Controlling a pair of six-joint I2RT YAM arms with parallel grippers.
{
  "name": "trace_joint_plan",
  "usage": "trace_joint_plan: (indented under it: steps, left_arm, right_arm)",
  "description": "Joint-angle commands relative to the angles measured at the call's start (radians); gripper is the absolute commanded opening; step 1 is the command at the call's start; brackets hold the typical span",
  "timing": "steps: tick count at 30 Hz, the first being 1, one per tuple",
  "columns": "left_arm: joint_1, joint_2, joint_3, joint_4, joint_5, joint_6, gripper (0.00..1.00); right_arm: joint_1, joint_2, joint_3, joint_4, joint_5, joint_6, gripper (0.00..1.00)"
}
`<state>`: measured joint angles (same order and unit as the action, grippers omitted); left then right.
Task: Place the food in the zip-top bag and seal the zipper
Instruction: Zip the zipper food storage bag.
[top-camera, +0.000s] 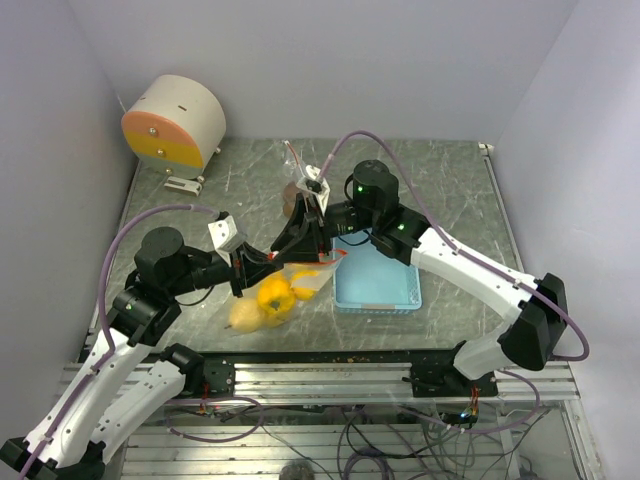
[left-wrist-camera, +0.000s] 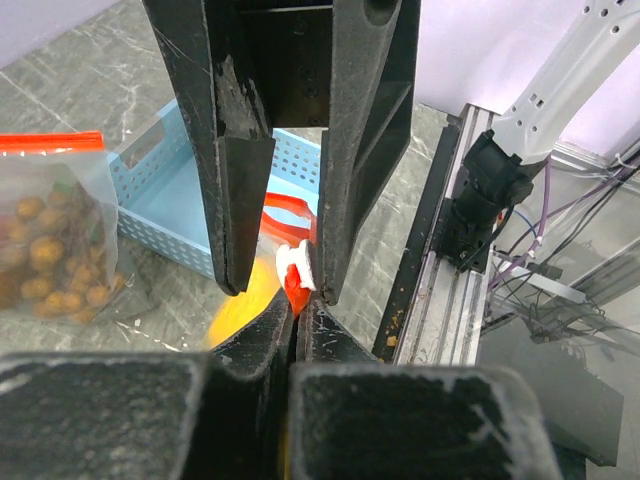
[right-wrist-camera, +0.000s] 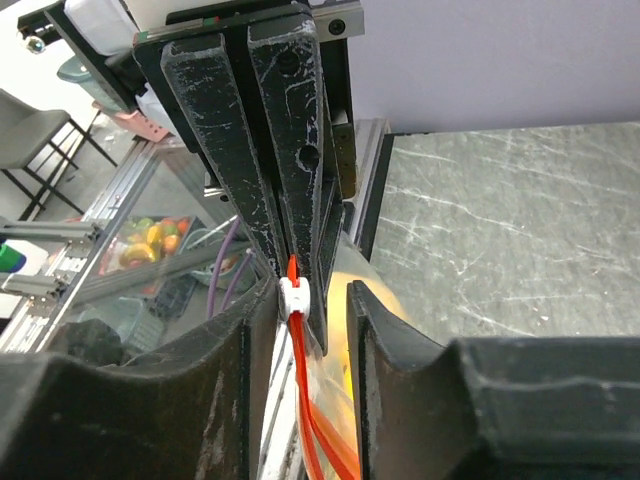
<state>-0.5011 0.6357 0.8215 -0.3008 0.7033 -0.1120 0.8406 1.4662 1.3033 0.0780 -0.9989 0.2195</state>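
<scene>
A clear zip-top bag (top-camera: 290, 285) with a red zipper strip hangs between both grippers just left of the tray. Inside it are a yellow fruit (top-camera: 273, 295) and a paler one (top-camera: 245, 317). My left gripper (left-wrist-camera: 293, 320) is shut on the red zipper strip (left-wrist-camera: 290, 298) at the bag's end. My right gripper (right-wrist-camera: 310, 295) straddles the strip, jaws apart. The white slider (right-wrist-camera: 293, 297) lies against its left finger, and the other finger stands off the plastic. From above, the left gripper (top-camera: 279, 264) and right gripper (top-camera: 322, 238) meet at the bag's top.
A light blue perforated tray (top-camera: 375, 285) lies right of the bag. A second clear bag of small brown balls (left-wrist-camera: 45, 250) is on the table behind. A round beige and orange object (top-camera: 172, 120) stands at the back left. The metal rail (top-camera: 330, 370) runs along the near edge.
</scene>
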Motion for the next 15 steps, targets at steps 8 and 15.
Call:
trace_joint_plan:
  steps: [8,15]
  left_arm:
    - [-0.004,-0.01,-0.003,0.014,-0.018,0.004,0.07]
    - [-0.004,-0.038,0.02,-0.017,-0.053,0.009,0.07]
  right_arm:
    - [-0.001,-0.002,0.026,-0.019,-0.009,-0.005,0.01]
    - [-0.016,-0.008,0.021,-0.087,0.036,-0.063,0.0]
